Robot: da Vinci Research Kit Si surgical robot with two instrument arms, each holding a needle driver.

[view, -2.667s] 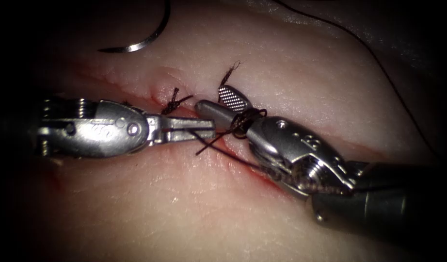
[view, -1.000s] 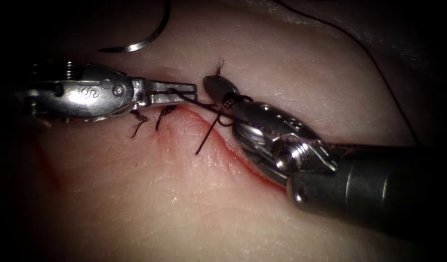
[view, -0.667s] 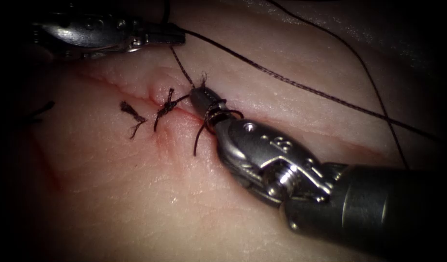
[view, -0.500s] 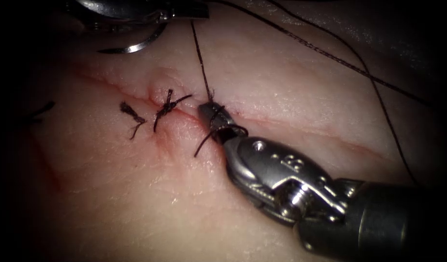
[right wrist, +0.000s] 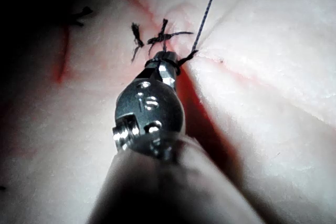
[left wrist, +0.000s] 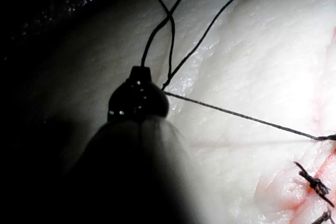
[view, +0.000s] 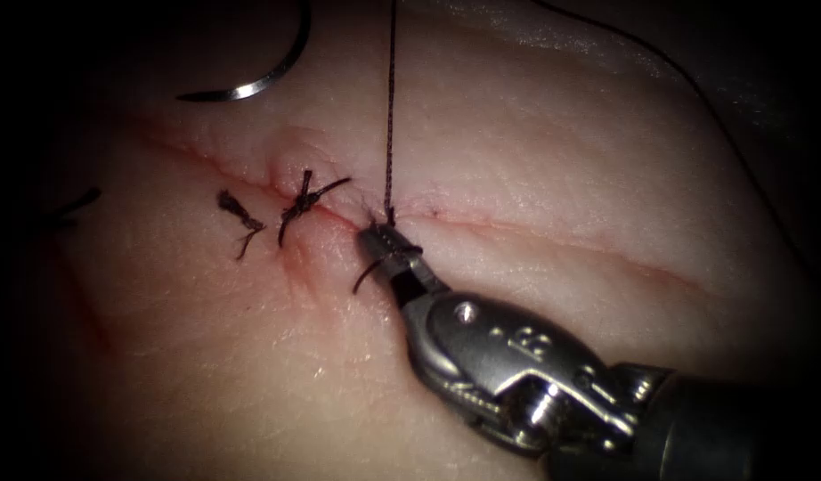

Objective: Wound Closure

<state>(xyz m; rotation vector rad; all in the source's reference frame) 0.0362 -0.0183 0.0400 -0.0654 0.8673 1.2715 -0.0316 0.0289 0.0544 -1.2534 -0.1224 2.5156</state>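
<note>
My right tool [view: 381,242] comes in from the lower right, its jaws shut on the short tail of the thread at the cut [view: 553,245], where a knot sits. The long thread [view: 389,107] runs taut from there straight up and out of the endoscope view. In the left wrist view my left tool [left wrist: 139,72] is shut on this thread [left wrist: 236,114], which stretches tight to the wound. The curved needle [view: 250,86] lies loose on the tissue [view: 517,160] at the upper left, held by neither tool and not in the tissue.
Two tied stitches with cut ends [view: 305,198] [view: 235,212] sit on the cut to the left of my right tool. A red streak of fluid [view: 81,303] marks the tissue at the far left. Slack thread [view: 695,89] curves across the upper right.
My left tool has risen out of the endoscope view, pulling the long thread tight. The loops have slid along my right tool's jaws to near their tips, and that tool has drawn back toward the lower right.
</note>
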